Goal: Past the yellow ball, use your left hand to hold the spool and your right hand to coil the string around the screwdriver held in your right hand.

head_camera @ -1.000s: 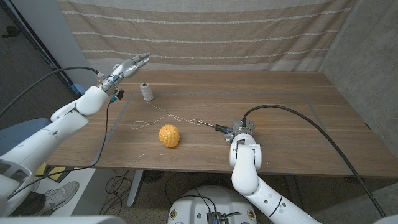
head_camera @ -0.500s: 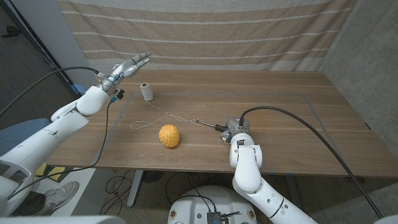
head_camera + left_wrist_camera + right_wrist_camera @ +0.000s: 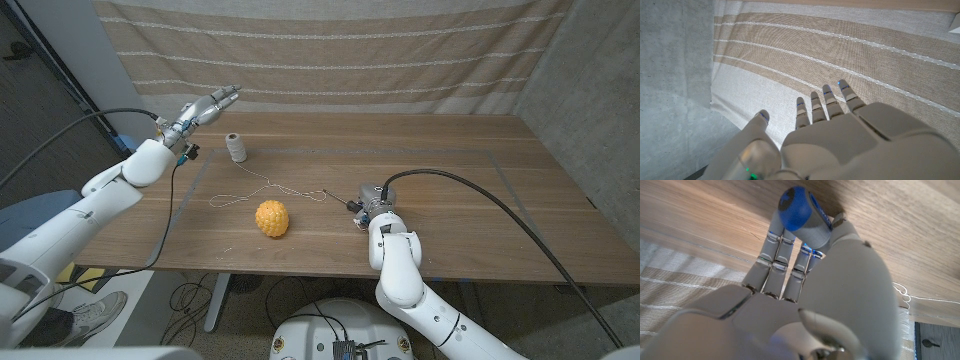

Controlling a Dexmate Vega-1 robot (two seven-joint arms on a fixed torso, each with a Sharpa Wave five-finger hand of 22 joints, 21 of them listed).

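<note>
The spool [image 3: 235, 147] stood upright in the upper left of the head view, pale and small, on the wooden table [image 3: 460, 180], with nothing touching it. From its foot the string [image 3: 268, 187] ran loose toward the middle of the frame in thin looping curves, reaching the metal tip of the screwdriver [image 3: 352, 206] just left of the right hand. The ball [image 3: 271, 218], yellow and bumpy, sat below the string, left of centre and apart from both hands. The right hand [image 3: 374, 203] sat right of centre with its fingers wrapped round the screwdriver; in the right wrist view the hand [image 3: 805, 280] gripped a grey handle with a blue end cap [image 3: 802, 217] close above the wood grain, and a bit of pale string showed at the right edge. The left hand [image 3: 205, 108] hung at the upper left, up and to the left of the spool and clear of it, fingers stretched out straight and holding nothing; the left wrist view showed those fingers [image 3: 815, 107] spread against a striped beige cloth [image 3: 865, 55].
</note>
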